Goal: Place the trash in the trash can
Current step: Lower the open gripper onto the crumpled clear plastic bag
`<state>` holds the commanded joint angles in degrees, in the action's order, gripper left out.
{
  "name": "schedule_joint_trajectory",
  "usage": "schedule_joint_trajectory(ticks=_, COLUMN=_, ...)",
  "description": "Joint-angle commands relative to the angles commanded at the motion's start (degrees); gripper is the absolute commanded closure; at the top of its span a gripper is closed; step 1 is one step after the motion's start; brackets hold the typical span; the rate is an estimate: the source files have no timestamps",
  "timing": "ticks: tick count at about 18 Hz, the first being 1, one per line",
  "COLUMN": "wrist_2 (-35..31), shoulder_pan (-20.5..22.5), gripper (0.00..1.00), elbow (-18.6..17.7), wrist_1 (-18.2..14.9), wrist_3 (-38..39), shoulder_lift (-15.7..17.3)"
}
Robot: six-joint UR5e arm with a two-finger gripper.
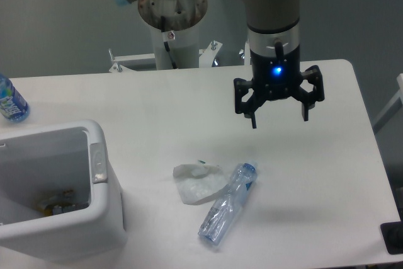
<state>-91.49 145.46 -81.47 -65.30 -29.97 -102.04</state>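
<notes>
A crumpled whitish wrapper (196, 183) lies on the white table, in the front middle. Right beside it lies a crushed clear plastic bottle (227, 205), its bluish cap pointing up-right; the two touch or nearly touch. The white trash can (94, 184) stands at the front left with some dark and yellowish bits inside. My gripper (279, 118) hangs open above the table, up and to the right of the bottle, with nothing between its fingers.
An uncrushed bottle with a blue label (11, 100) stands at the far left edge of the table. The arm's base column (171, 29) rises behind the table's back edge. The table's right edge (371, 149) runs close to the gripper's side.
</notes>
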Motion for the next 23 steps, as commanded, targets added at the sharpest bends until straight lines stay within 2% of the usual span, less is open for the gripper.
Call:
schedule_joint_trajectory(ticks=3, wrist_2=-0.4, shoulder_pan=-0.3, gripper=0.00, elbow=-1.0, wrist_1=0.0, wrist_3=0.5, shoulder_lift=-0.4)
schedule_joint_trajectory(ticks=7, wrist_2=0.3, shoulder_pan=-0.8, gripper=0.00, elbow=-4.1, wrist_1=0.7, wrist_3=0.4, shoulder_lift=-0.4)
schedule_joint_trajectory(ticks=11, wrist_2=-0.4, shoulder_pan=-3.3, gripper=0.00, elbow=-12.3, wrist_1=11.2, wrist_3=0.5, shoulder_lift=-1.0)
schedule_joint_trajectory(ticks=14, wrist_2=-0.4, shoulder_pan=-5.4, gripper=0.00, elbow=-14.9, wrist_1=12.4, wrist_3=-0.4, shoulder_lift=-1.4)
schedule_joint_trajectory(ticks=15, wrist_2=-0.4, shoulder_pan=-6.2, gripper=0.00, elbow=-15.6, wrist_1=12.5, wrist_3=-3.1, shoulder_lift=-1.8)
schedule_joint_trajectory(ticks=20, wrist_2=-0.4, shoulder_pan=-8.9, gripper=0.01, elbow=-18.8, wrist_1=12.7, wrist_3=-26.6, shoulder_lift=-4.9)
schedule_joint_trajectory(ticks=23, wrist_2=-0.2, shoulder_pan=-9.9, gripper=0.01, elbow=-19.9, wrist_1=12.8, wrist_3=-33.6, shoulder_lift=-6.5)
